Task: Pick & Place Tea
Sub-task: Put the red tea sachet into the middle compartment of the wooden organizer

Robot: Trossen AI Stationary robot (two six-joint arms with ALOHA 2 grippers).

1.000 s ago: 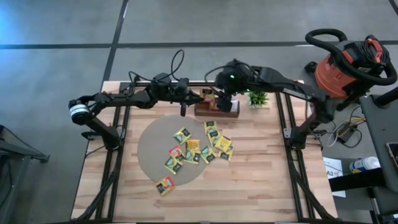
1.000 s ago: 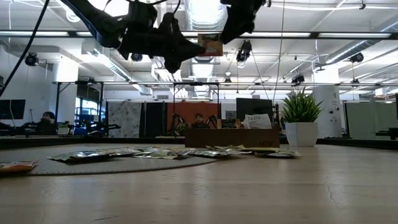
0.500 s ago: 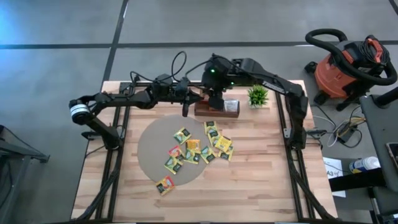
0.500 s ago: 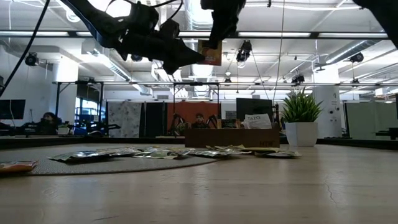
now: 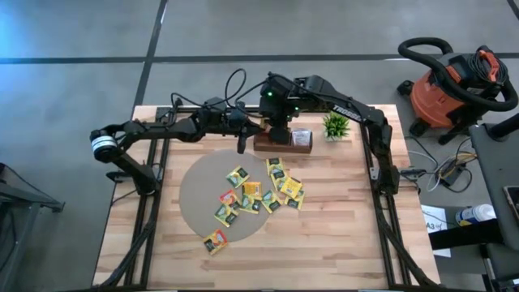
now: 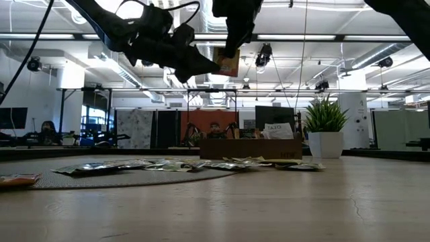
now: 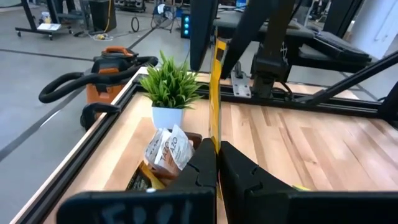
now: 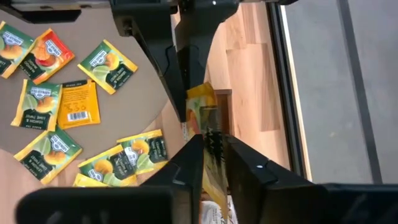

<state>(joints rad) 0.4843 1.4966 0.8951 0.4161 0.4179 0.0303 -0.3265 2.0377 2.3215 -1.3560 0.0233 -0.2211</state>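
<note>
From above, a light wooden tabletop (image 5: 324, 235) stands on a grey concrete floor, a red shop vacuum (image 5: 450, 85) off its right side. A round grey mat (image 5: 199, 191) carries most of the scattered tea sachets (image 5: 259, 195). At the far edge, beside a small potted plant (image 5: 335, 126), sits the brown wooden tray (image 5: 284, 142). Both dark arms meet just above the tray's left end: the left hand (image 5: 251, 126) and the right hand (image 5: 278, 130) close together there.

At tabletop height, an open workshop with ceiling lights and racks fills the background; seated people show far off. The tray (image 6: 252, 148) and plant (image 6: 324, 131) stand on the tabletop, sachets lying flat before them. High above the tray, one orange-yellow sachet (image 6: 228, 62) hangs between the left hand (image 6: 205, 64) and the right hand (image 6: 232, 50).

From the left wrist, the left hand's fingers (image 7: 202, 165) are pressed shut on the sachet's lower edge (image 7: 215, 93), which stands upright and edge-on; the plant (image 7: 171, 87) and tray with white packets lie beyond.

From the right wrist, the right hand (image 8: 214, 149) has its fingers nearly together around the same sachet (image 8: 202, 109), closing on its other edge, the mat's sachets (image 8: 74, 87) spread below.
</note>
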